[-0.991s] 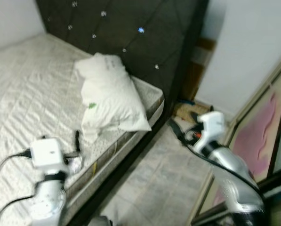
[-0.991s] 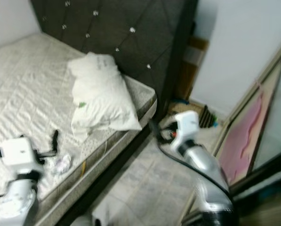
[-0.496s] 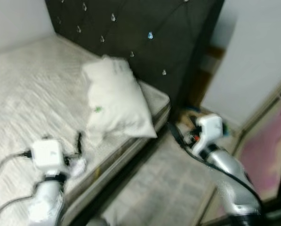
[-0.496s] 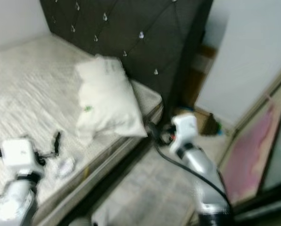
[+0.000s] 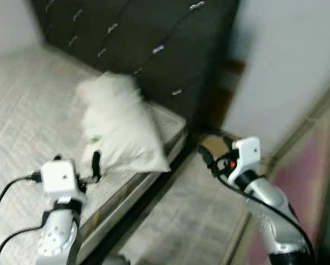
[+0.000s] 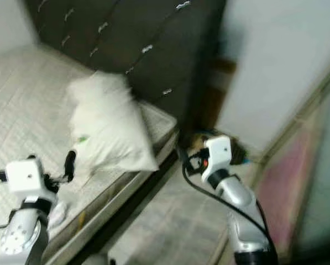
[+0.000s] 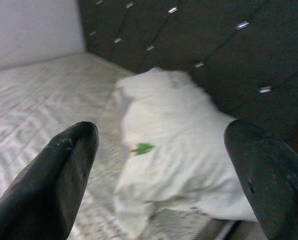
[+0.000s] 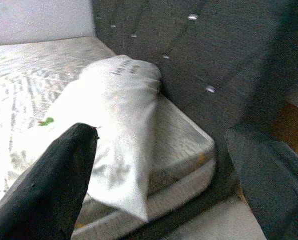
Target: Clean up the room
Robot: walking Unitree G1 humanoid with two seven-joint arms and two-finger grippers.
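1. Plainly, our white pillow (image 5: 119,128) lies on the bed (image 5: 21,110), near the mattress corner and just before the dark tufted headboard (image 5: 137,38).
2. Our left hand (image 7: 158,175) hovers above the mattress, just short of the pillow, its fingers spread wide and holding nothing.
3. Our right hand (image 8: 158,175) hangs over the floor (image 5: 192,221) beside the bed, likewise wide open and empty.

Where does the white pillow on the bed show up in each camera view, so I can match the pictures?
Left eye view: white pillow left of centre, on the mattress corner.
Right eye view: pillow left of centre, same spot.
Left wrist view: pillow between the open black fingers.
Right wrist view: pillow centre-left, beyond a finger.
Shared landmark: dark studded headboard just behind the pillow.
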